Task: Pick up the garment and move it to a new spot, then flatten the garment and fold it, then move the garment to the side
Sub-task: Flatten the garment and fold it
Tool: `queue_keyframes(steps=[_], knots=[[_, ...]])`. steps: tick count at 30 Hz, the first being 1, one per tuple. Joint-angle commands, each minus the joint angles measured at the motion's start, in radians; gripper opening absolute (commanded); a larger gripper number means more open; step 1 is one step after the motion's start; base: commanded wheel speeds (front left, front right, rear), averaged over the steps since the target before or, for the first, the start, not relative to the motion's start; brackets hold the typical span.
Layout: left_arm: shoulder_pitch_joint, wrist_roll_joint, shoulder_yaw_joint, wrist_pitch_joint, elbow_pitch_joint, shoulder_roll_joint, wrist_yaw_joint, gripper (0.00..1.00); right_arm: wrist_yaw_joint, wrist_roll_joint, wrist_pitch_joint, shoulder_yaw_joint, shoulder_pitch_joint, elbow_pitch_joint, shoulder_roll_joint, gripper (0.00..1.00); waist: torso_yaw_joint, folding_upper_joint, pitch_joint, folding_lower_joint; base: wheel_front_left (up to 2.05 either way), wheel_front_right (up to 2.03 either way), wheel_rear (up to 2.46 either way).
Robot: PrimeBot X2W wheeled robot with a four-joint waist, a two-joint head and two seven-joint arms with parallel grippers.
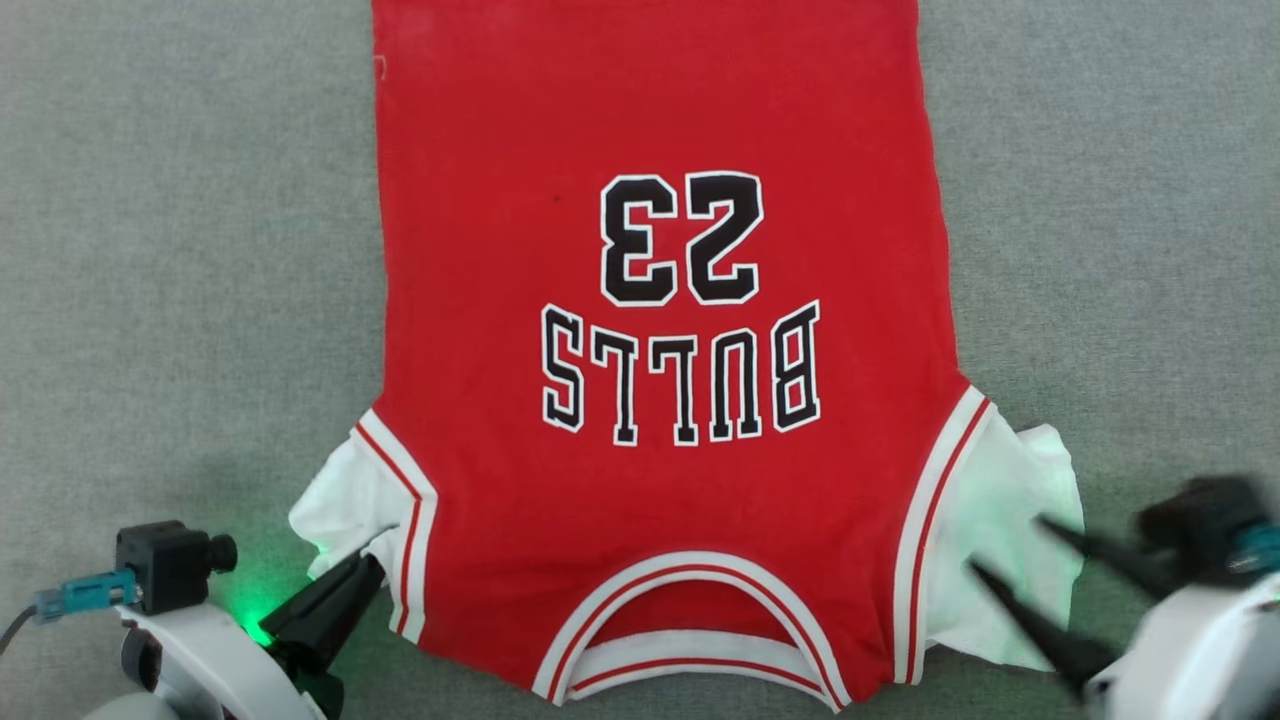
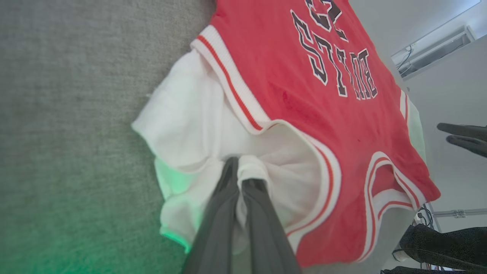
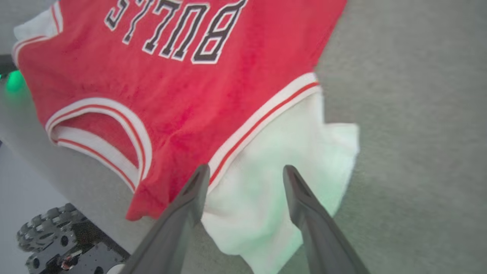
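Observation:
The garment (image 1: 660,130), a red jersey with white sleeves, striped trim and black numbers, lies spread flat on the grey surface (image 1: 180,250), collar toward me. My left gripper (image 1: 372,562) is shut on a fold of the garment's white left sleeve (image 2: 198,114), pinched between the two dark fingers (image 2: 224,201). Over the white right sleeve (image 3: 266,182), my right gripper (image 3: 246,172) is open, its spread fingers apart from the cloth and holding nothing; it looks blurred in the head view (image 1: 1005,545).
Grey felt-like surface (image 3: 418,114) stretches on both sides of the garment. The surface's near edge runs just below the collar (image 3: 87,125), with a wheeled base (image 3: 57,239) beneath it. A green glow lights the cloth by the left wrist.

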Motion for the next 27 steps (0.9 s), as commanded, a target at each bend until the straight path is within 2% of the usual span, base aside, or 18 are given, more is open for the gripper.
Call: queue_keyframes(steps=[1, 5, 9, 12, 15, 20, 27], knots=[[0.014, 0.004, -0.005, 0.004, -0.001, -0.018, 0.003, 0.00, -0.001, 0.013, 0.017, -0.027, -0.010, -0.022, 0.001, 1.00, 0.006, -0.0001, 0.004, 0.0000, 0.00, 0.00, 0.00], [-0.004, 0.025, 0.005, 0.003, -0.036, -0.021, 0.003, 0.00, -0.001, 0.062, 0.119, -0.143, -0.096, -0.099, 0.000, 1.00, 0.034, -0.0001, 0.029, 0.0000, 0.00, 0.00, 0.00], [-0.037, 0.046, 0.008, 0.002, -0.067, -0.026, 0.003, 0.00, -0.001, 0.067, 0.214, -0.224, -0.284, -0.045, -0.003, 1.00, 0.070, -0.0001, 0.071, 0.0000, 0.00, 0.00, 0.00], [-0.065, 0.058, -0.003, 0.002, -0.083, -0.033, 0.003, 0.00, 0.000, 0.039, 0.279, -0.218, -0.470, 0.071, 0.022, 1.00, 0.099, -0.0001, 0.107, 0.0000, 0.00, 0.00, 0.00], [-0.097, 0.066, -0.016, 0.002, -0.093, -0.042, 0.003, 0.00, -0.001, -0.012, 0.344, -0.196, -0.667, 0.238, 0.055, 1.00, 0.131, -0.0001, 0.144, 0.0000, 0.00, 0.00, 0.00], [-0.148, 0.074, -0.031, 0.003, -0.106, -0.060, 0.003, 0.00, 0.000, -0.159, 0.428, -0.201, -0.958, 0.509, 0.127, 1.00, 0.186, -0.0001, 0.210, 0.0000, 0.00, 0.00, 0.00], [-0.195, 0.087, -0.040, 0.005, -0.115, -0.085, 0.004, 0.00, 0.000, -0.371, 0.460, -0.261, -1.240, 0.817, 0.202, 1.00, 0.249, -0.0001, 0.283, 0.0000, 0.00, 0.00, 0.00]])
